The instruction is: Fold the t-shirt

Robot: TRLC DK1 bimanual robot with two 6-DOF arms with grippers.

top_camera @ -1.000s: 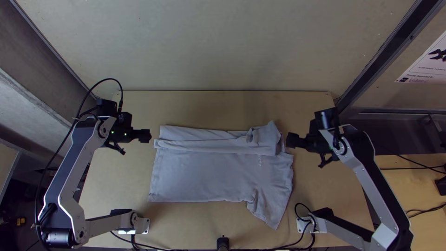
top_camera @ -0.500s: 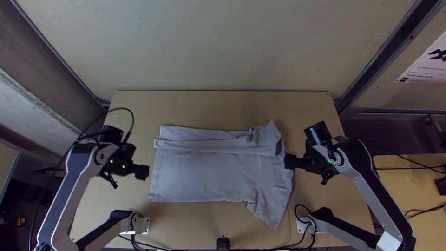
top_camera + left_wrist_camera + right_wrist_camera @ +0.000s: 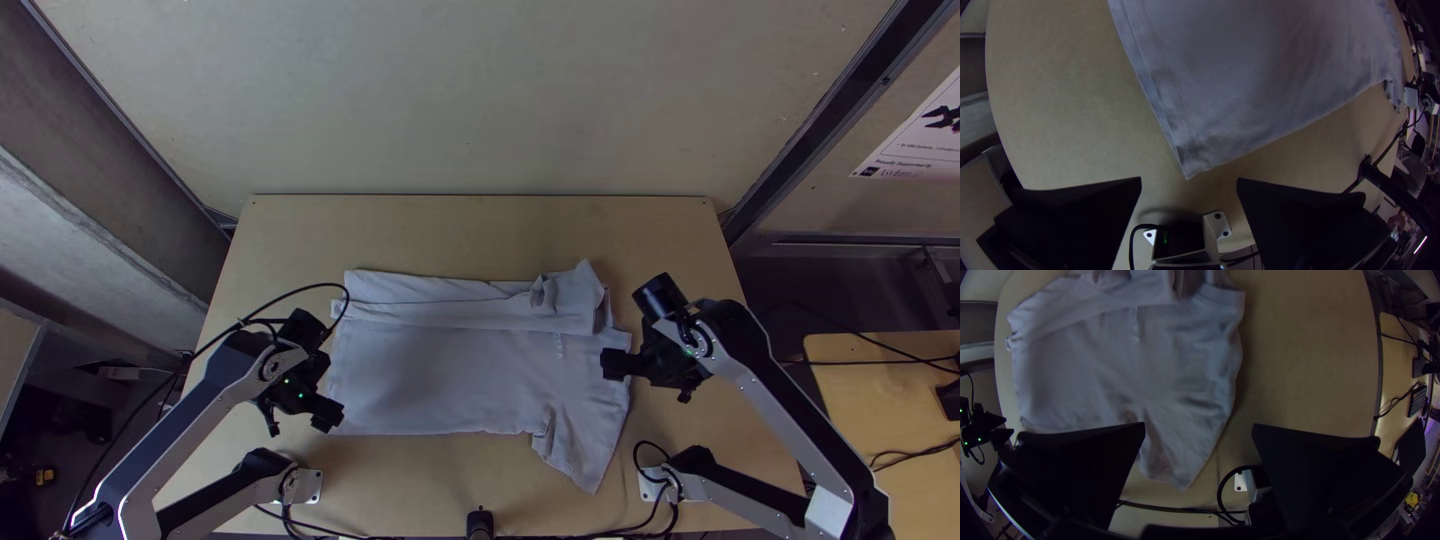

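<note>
Lower left gripper [image 3: 1189, 178] and right gripper [image 3: 1199, 425], both spread-fingered and empty, to the near edge of the t-shirt [image 3: 430, 370], flat on the table [image 3: 450, 235] beneath a folded-over far strip. Pinch hem corner [image 3: 1192, 164] and jutting sleeve [image 3: 585, 448] together — then lift low, evenly, without dragging.

You're in what looks like a robotics lab. From the middle of your light wooden bench [image 3: 480, 230], the left arm's [image 3: 200, 420] base stands at eight o'clock and the right arm's [image 3: 790, 420] at four, with cables [image 3: 350, 537] along the near edge. A plain pale panel [image 3: 480, 100] rises at twelve, and you have a dark metal rail [image 3: 838, 130] and a printed poster [image 3: 915, 135] toward two. At three, a side desk [image 3: 850, 400] carries loose leads [image 3: 900, 455]; your right wrist view shows a keyboard [image 3: 1417, 401] too.
</note>
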